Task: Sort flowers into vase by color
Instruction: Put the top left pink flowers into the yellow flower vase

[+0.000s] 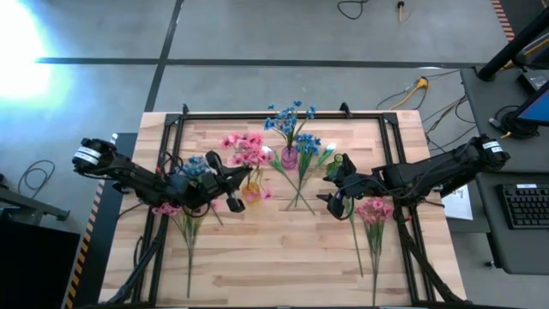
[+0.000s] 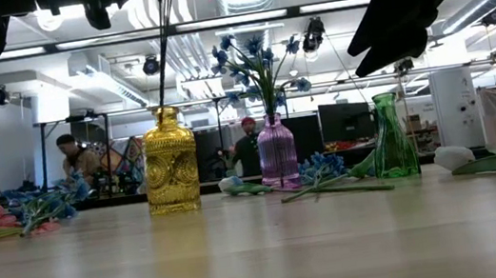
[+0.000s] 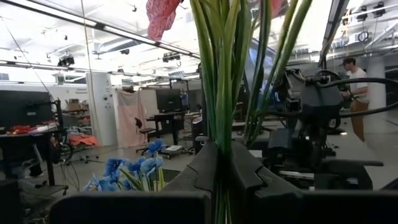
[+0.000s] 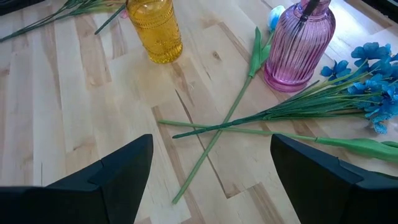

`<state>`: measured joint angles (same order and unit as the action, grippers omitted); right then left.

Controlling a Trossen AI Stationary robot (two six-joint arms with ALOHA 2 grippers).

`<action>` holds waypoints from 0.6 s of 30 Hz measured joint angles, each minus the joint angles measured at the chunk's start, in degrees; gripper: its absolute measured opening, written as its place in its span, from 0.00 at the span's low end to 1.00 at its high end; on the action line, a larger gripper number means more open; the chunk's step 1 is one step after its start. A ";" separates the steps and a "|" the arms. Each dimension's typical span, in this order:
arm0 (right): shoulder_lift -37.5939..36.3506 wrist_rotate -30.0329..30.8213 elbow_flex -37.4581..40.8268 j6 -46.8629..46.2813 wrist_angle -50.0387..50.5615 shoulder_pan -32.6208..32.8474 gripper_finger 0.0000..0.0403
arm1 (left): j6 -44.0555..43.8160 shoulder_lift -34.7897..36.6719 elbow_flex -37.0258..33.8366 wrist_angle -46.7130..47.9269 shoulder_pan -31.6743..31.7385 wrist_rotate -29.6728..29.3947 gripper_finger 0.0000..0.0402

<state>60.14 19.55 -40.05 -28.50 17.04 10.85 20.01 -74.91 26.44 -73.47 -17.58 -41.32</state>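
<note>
My left gripper (image 1: 230, 182) is shut on a bunch of pink flowers (image 1: 244, 150) above the yellow vase (image 2: 170, 162), left of the table's middle. A stem (image 2: 165, 44) runs down into the vase's mouth. The purple vase (image 2: 277, 152) holds blue flowers (image 2: 255, 61) upright. A green vase (image 2: 390, 139) stands to its right. My right gripper (image 4: 211, 177) hangs open above loose stems (image 4: 217, 127) lying crossed on the table, touching nothing. My left gripper pinches the bunch's green stems (image 3: 225, 130) between its two fingers (image 3: 208, 171), partway down below the blossoms. The fingers come roughly level from the table's left and lie across the stems. The bunch stands about upright, its lower end in the yellow vase's mouth (image 2: 165, 111).
A loose blue spray (image 4: 373, 68) lies beside the purple vase. More pink flowers (image 1: 373, 210) lie at the table's right, and pink and blue ones (image 1: 176, 206) at its left under my left arm. The middle of the near half of the wooden table (image 1: 274, 266) is bare. People stand in the room behind.
</note>
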 joint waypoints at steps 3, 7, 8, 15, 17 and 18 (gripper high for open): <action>0.00 0.02 0.00 0.01 0.00 0.02 0.78 | 0.00 0.00 0.00 -0.02 0.00 0.00 0.00; 0.00 0.02 0.00 0.03 0.01 0.01 0.78 | 0.02 0.00 0.00 0.34 0.00 -0.36 0.00; 0.00 0.01 0.00 0.03 0.00 0.01 0.78 | 0.02 0.00 0.00 0.50 0.00 -0.98 0.00; 0.00 0.02 0.00 0.03 0.00 0.00 0.78 | -0.83 -0.02 -0.02 1.60 0.02 -4.18 0.00; 0.00 0.01 0.00 0.02 0.00 0.02 0.78 | -1.29 -0.02 0.00 1.70 0.00 -4.17 0.00; 0.00 0.02 0.00 0.03 0.00 0.01 0.78 | -1.61 -0.02 0.00 2.13 0.00 -4.17 0.00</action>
<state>60.14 19.57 -40.05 -28.47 17.04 10.86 18.40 -74.94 26.44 -71.34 -17.58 -45.50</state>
